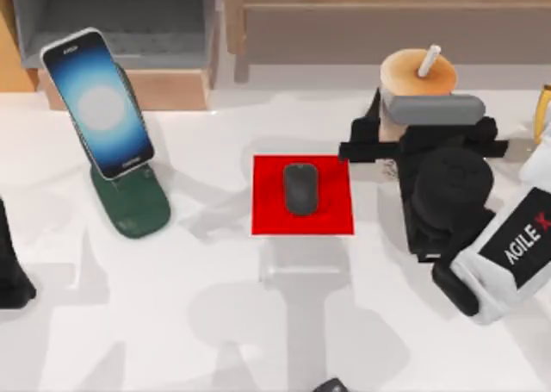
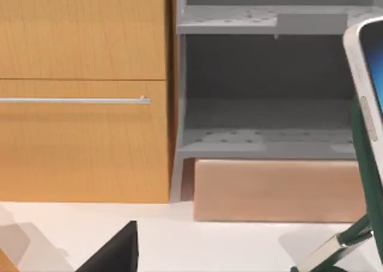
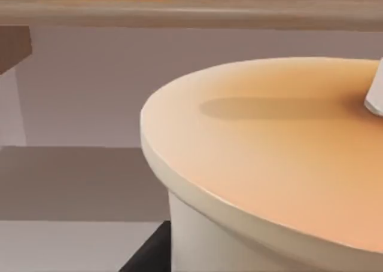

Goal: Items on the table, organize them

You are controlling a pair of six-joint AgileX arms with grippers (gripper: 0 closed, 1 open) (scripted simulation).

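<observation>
1. The right gripper [image 1: 398,151] is at the bubble-tea cup [image 1: 413,86] toward the back right of the table [image 1: 172,323]; its black body overlaps the cup's lower part in the top view, and whether the fingers actually clamp the cup cannot be told.
2. In the right wrist view the cup's tan lid [image 3: 281,158] sits very close, with the white straw [image 3: 376,92] rising from it.
3. The cup stands upright, its straw [image 1: 429,62] tilted slightly.
4. The left arm [image 1: 13,271] rests at the table's left edge, well apart from the items.
5. The computer mouse [image 1: 300,189] lies in the middle of the red square pad [image 1: 267,215] at the table's centre, its long axis running front to back.
6. The smartphone [image 1: 99,102] leans on the dark green phone stand [image 1: 133,207] at the left, screen lit and facing up, its long axis slanting from back left to front right.
7. The table is white; behind it stands a shelf unit [image 2: 84,92] with wooden-brown doors and grey compartments [image 2: 263,86].
</observation>
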